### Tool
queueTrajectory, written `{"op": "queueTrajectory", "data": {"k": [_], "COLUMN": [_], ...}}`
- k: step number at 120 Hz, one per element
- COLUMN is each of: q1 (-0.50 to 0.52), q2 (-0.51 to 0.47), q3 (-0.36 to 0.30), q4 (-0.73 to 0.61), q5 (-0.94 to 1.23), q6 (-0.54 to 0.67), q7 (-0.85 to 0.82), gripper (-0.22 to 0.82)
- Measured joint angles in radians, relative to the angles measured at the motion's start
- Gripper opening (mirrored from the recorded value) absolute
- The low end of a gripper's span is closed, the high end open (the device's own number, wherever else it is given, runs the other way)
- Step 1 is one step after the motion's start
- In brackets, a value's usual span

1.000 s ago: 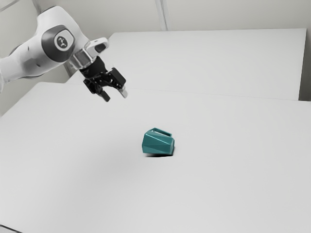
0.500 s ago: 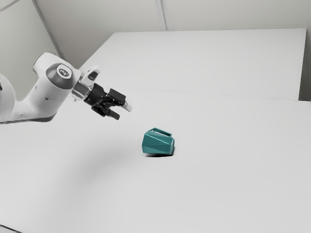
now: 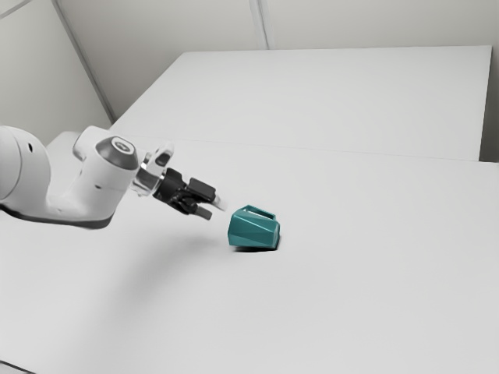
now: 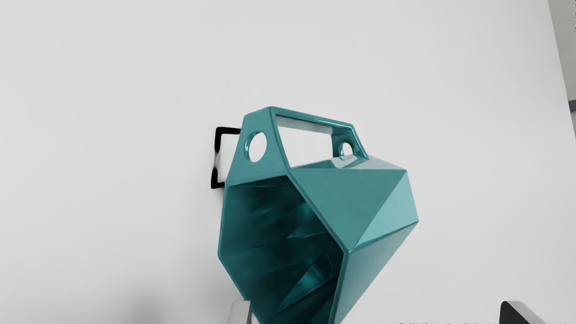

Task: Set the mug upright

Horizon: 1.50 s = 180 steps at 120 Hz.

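Walls, pale grey, plain (image 3: 179,23): behind the table, with a narrow upright strip (image 3: 260,23) at the top of the exterior view.

Table, broad, matt white (image 3: 374,296): flat, crossed by a thin seam beyond the mug. A soft grey shadow lies on it below the arm.

Robot arm, white with grey joint collars (image 3: 97,187): enters from the exterior view's left, low over the table, bent at the wrist.

Gripper, black, two-fingered, with pale grey fingertips (image 3: 213,209): slanted down toward the mug and near it. Fingers spread wide; holding nothing. In the wrist view, one fingertip (image 4: 239,313) overlaps the mug's rim; whether it touches cannot be told. The other (image 4: 517,313) stands well apart from the mug, past its outer wall.

Mug, glossy teal, faceted, hard-surfaced (image 3: 253,231): lying on its side on the table, mouth toward the gripper, dark hollow interior in sight.

Handle, teal, angular, squared loop (image 4: 310,118): uppermost on the mug, pierced by a round hole in each end piece.

Shadow, black, angular bracket outline (image 4: 218,140): on the table, beside the handle in the wrist view.
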<state>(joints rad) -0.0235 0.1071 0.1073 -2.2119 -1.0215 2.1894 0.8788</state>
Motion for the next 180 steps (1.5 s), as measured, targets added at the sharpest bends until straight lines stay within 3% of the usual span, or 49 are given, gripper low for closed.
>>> {"op": "queueTrajectory", "data": {"k": [75,121,180], "q1": [-0.003,-0.003,-0.003], "q2": [0.051,0.067,0.071], "q3": [-0.006,-0.042,-0.05], "q4": [-0.017,-0.012,0.009], "q5": [-0.148,-0.172,-0.165], "q6": [-0.04,-0.038,-0.061], "q7": [0.236,0.314,0.196], "gripper": [0.6,0.6,0.59]}}
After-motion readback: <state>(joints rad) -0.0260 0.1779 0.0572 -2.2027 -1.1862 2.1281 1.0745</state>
